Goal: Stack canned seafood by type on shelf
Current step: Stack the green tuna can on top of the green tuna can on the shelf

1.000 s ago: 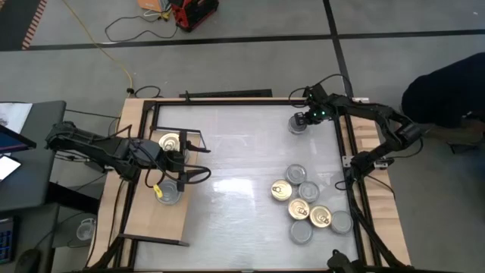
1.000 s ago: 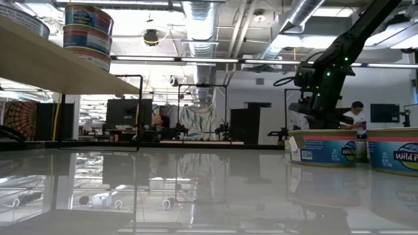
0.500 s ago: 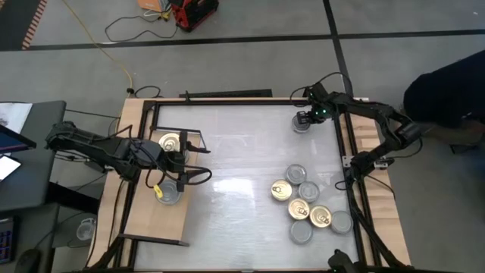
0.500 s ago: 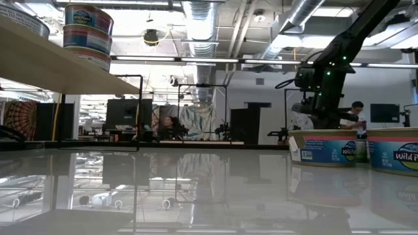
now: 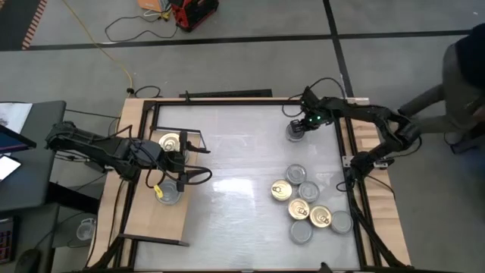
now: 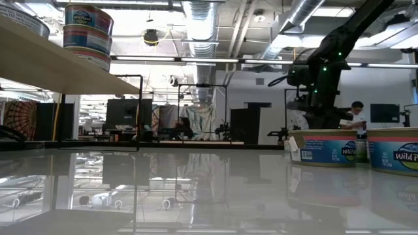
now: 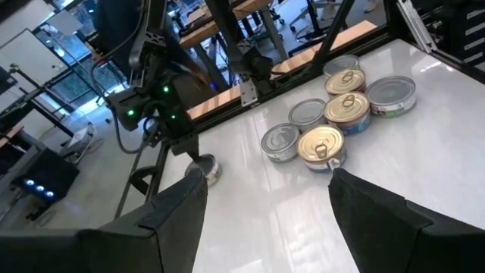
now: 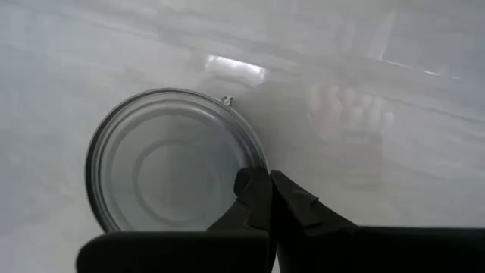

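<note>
A lone silver-topped tin (image 5: 295, 130) lies flat on the white worktop (image 5: 235, 152) near its far right corner, well apart from the other tins. The right pincer (image 5: 300, 126) is directly above it with its fingers pressed together; in the right wrist view their tips (image 8: 261, 193) overlap the tin's rim and appear to touch it, though whether the fingers have the rim between them cannot be told.

Nearer on the right side sits a cluster of seven tins (image 5: 307, 203), three gold-topped and four silver-topped, packed together.

On the wooden shelf (image 5: 155, 220) at the left stand a gold-topped tin (image 5: 170, 142) and a silver-topped tin (image 5: 168, 193). The left pincer (image 5: 182, 165) hangs between them, fingers spread and empty.
</note>
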